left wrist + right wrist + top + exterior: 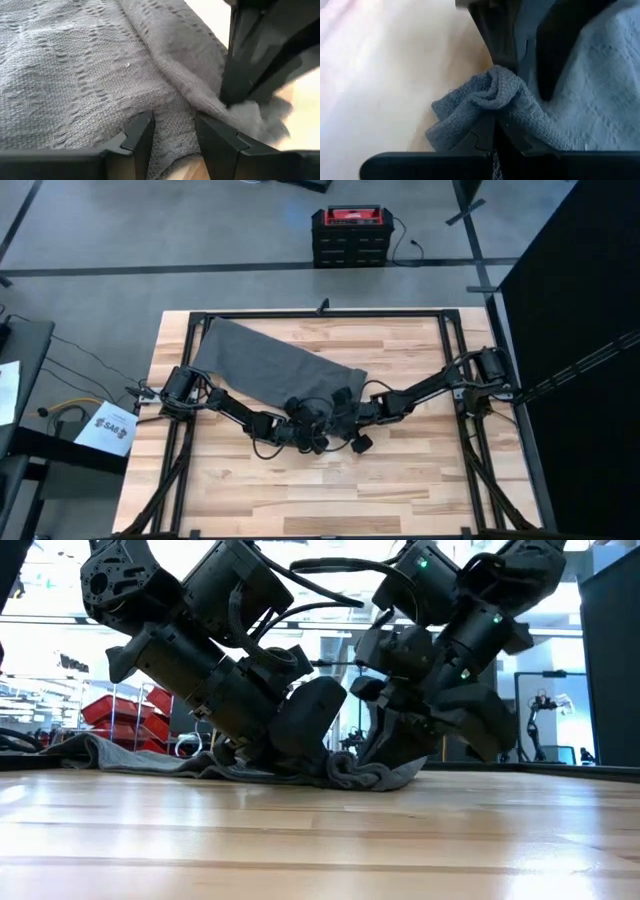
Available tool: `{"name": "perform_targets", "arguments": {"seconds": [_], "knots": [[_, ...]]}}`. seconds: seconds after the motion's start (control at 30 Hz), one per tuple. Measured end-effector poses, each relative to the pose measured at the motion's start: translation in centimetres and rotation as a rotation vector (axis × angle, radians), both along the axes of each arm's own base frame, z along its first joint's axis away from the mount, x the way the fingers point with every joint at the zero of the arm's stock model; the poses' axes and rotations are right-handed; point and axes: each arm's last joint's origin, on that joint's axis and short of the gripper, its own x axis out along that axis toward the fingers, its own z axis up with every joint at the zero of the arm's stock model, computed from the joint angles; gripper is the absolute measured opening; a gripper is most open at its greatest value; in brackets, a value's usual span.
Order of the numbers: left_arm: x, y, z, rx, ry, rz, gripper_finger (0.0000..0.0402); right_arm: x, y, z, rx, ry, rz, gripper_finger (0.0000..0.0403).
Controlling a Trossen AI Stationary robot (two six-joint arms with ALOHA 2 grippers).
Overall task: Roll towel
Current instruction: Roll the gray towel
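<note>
Both grippers meet at the towel's point(262, 363) near corner on the tabletop point(400, 480): right gripper point(492, 131) clamped on bunched cloth, left gripper point(172, 131) parted astride the edge, presumably to start the roll.

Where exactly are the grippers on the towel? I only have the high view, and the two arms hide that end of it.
Observer: The right gripper is shut on the towel, pinching a bunched fold at its edge.
Operator: And the left one?
Observer: The left gripper is open, with the cloth's edge lying between its fingers.
Operator: Is that end lifted off the table?
Observer: In the low view the towel sits crumpled on the table under both grippers, with the rest trailing flat away from them.
</note>
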Motion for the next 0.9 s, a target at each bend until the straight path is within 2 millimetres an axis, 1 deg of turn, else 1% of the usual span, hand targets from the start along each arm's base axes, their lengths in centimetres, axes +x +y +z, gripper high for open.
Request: {"name": "perform_targets", "arguments": {"seconds": [0.27, 0.47, 0.63, 0.9], "knots": [[-0.1, -0.1, -0.1, 0.006, 0.017, 0.0, 0.0133, -0.6, -0.6, 0.1, -0.123, 0.053, -0.08, 0.0], [-0.2, -0.3, -0.1, 0.01, 0.018, -0.003, 0.0133, -0.7, -1.5, 0.2, -0.141, 0.064, -0.116, 0.0], [-0.2, -0.3, -0.1, 0.013, 0.02, -0.006, 0.0133, -1.0, -2.2, 0.6, -0.196, 0.068, -0.169, 0.0], [-0.2, -0.3, -0.1, 0.014, 0.023, -0.011, 0.0133, -0.9, -1.9, 1.4, -0.191, 0.017, -0.17, 0.0]]}}
